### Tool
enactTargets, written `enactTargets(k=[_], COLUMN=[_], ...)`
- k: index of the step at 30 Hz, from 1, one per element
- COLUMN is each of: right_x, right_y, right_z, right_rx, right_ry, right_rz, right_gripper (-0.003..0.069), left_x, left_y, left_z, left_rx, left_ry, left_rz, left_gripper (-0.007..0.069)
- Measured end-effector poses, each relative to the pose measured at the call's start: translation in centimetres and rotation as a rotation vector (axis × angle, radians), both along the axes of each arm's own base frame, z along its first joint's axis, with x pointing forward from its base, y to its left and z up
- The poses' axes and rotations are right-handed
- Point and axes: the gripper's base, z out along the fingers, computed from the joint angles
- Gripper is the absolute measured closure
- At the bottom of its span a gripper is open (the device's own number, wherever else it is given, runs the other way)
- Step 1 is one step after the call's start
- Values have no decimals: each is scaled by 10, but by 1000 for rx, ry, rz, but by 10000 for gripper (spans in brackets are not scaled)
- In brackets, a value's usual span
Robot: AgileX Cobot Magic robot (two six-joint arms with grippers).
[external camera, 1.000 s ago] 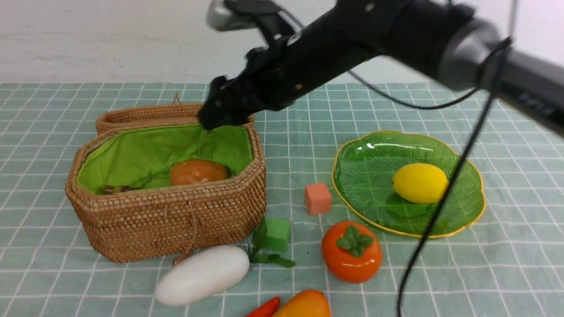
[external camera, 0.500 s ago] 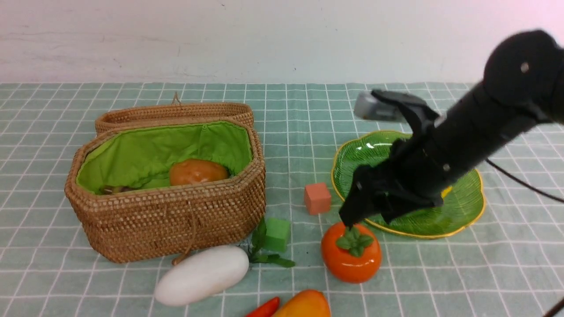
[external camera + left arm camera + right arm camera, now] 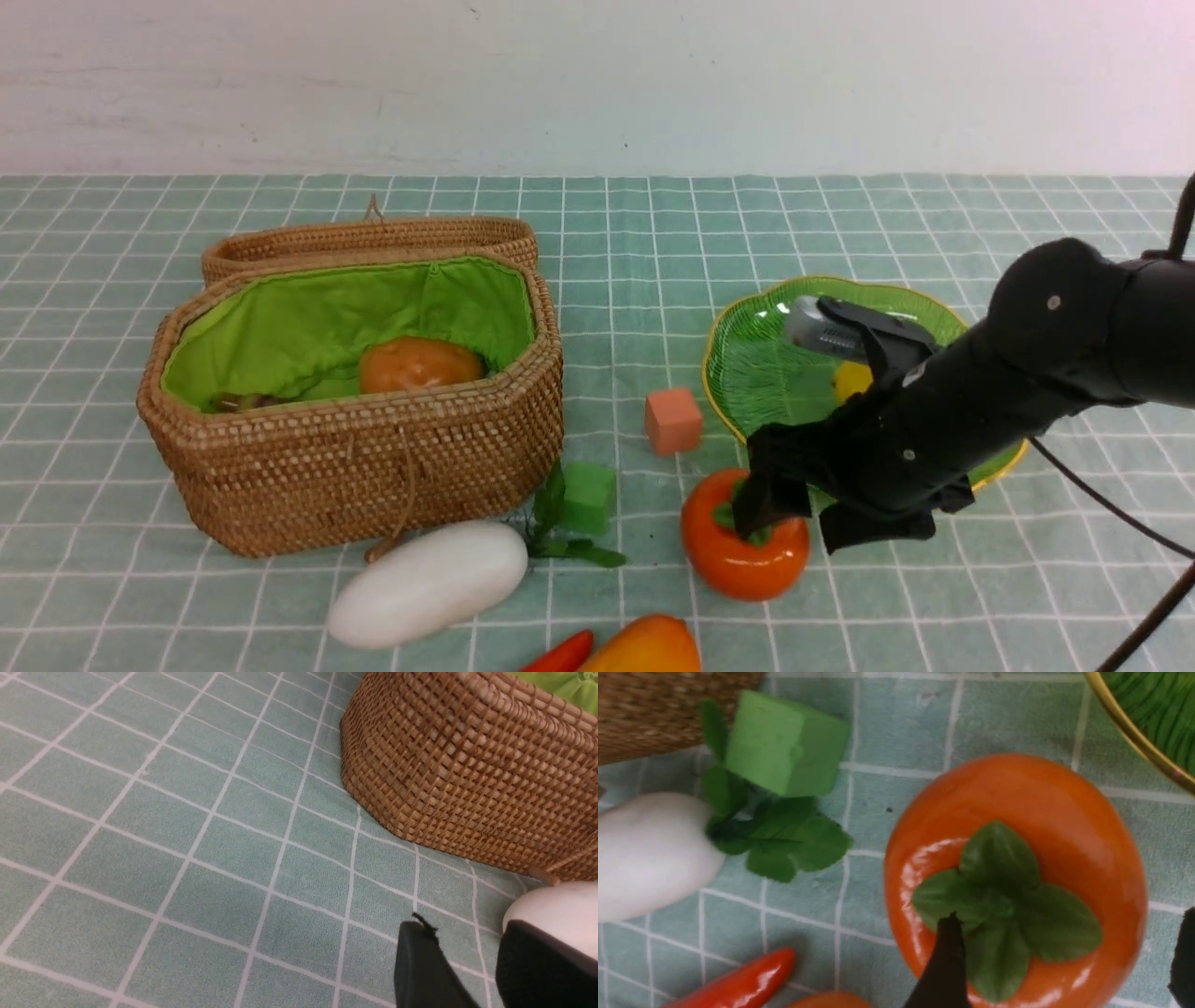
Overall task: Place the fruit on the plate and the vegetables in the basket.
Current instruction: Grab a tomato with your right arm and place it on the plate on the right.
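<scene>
- Since the lemon lies on the plate, well to the right of the basket, one fruit of three looks done.
- Inside the basket sits the potato. A dark thing in its left corner is too hidden to name.
- Left to sort, by my reading: the persimmon off the basket's front right, and the mango, the radish and the red pepper, all on the cloth in front of the basket.
- The right gripper hangs over the persimmon with its jaws spread wide. In the right wrist view one finger stands over the leaf cap and the other is off the fruit's far edge. It has hold of nothing; whether a finger touches the fruit I cannot tell.
- The left gripper sits low by the basket's front, jaws partly apart with only cloth between them, holding nothing. The radish's end shows just beyond one finger.
- The step in hand seems to be grasping the persimmon, bound for the plate.
</scene>
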Motion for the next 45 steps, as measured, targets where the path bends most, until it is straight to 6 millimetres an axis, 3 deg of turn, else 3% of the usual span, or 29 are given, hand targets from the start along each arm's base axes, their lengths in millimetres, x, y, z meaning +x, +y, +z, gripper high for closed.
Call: enactTargets(k=[7,10,14,22,27,32,36,39,45], right_x=[4,4,4,2,4,27,42,57,73], right_y=[4,4,6,9,-4,-39,-59,-67,-58], right_z=[-16,-16,-14,-6,15,47,52,45,9], right_rx=[24,31,48,95,126,201,221,213,235], right_ry=[58,61,45,15,-32,-132,-215,-293,-248], right_rz=[-38,-44,-16,23,-13,-166,-303,-384,-398], right_gripper=[67,94,208,209,209,209,209,209,209], left_x=[0,0,0,0,0,0,0,0,0], left_y=[0,0,0,0,0,0,0,0,0], left_z=[0,0,0,0,0,0,0,0,0], left_rx=[0,0,0,0,0,0,0,0,0], left_ry=[0,0,0,0,0,0,0,0,0], left_rz=[0,0,0,0,0,0,0,0,0], left_gripper=[386,386,386,386,386,386,386,386,386])
